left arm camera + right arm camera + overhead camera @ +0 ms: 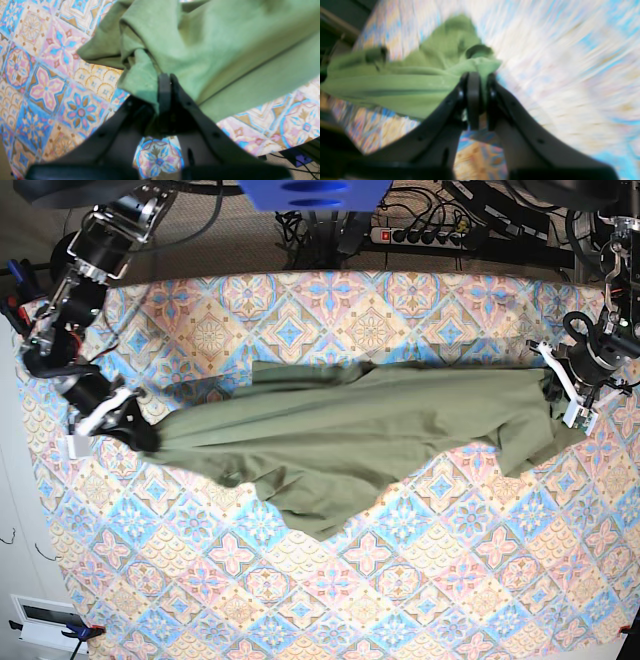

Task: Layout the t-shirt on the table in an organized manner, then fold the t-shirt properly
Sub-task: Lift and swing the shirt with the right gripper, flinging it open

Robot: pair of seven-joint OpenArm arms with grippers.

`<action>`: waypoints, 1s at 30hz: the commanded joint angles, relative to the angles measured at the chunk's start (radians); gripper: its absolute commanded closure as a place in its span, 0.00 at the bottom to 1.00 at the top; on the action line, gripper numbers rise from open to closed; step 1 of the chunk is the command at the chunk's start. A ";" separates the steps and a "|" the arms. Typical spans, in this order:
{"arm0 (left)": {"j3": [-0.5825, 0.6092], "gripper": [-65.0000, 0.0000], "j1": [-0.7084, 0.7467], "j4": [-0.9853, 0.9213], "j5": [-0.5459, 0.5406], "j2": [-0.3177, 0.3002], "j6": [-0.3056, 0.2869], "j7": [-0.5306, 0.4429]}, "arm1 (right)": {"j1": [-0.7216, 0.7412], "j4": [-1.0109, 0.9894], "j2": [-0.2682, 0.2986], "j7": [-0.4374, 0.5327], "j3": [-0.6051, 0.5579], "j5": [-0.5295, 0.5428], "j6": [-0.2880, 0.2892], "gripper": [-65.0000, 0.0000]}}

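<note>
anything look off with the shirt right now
The t-shirt is not flat: stretched between the right gripper and left gripper, its lower half bunches and sags toward the near edge of the table.

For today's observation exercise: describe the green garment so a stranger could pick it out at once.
Start at the large table covered in pink, blue and beige patterned tile cloth. Stretched across its middle lies a plain olive-green, wrinkled cotton t-shirt. It is the only plain, single-coloured thing on that busy pattern.

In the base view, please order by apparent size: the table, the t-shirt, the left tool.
1. the table: fills most of the view.
2. the t-shirt: stretched across the table's middle.
3. the left tool: smallest, shut on the shirt's edge.
</note>
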 commanded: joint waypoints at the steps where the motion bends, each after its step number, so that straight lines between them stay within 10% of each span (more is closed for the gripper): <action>1: -0.015 0.96 -0.007 0.018 0.007 -0.022 0.006 -0.013 | 0.004 0.015 0.030 0.025 0.032 0.015 0.002 0.96; 17: -0.083 0.96 -0.352 0.038 0.013 0.170 0.012 -0.024 | 0.502 -0.456 0.164 0.076 -0.061 0.016 0.002 0.96; 30: -0.092 0.96 -0.575 0.046 0.046 0.313 0.009 0.163 | 0.890 -0.636 0.256 0.044 -0.140 0.029 0.002 0.96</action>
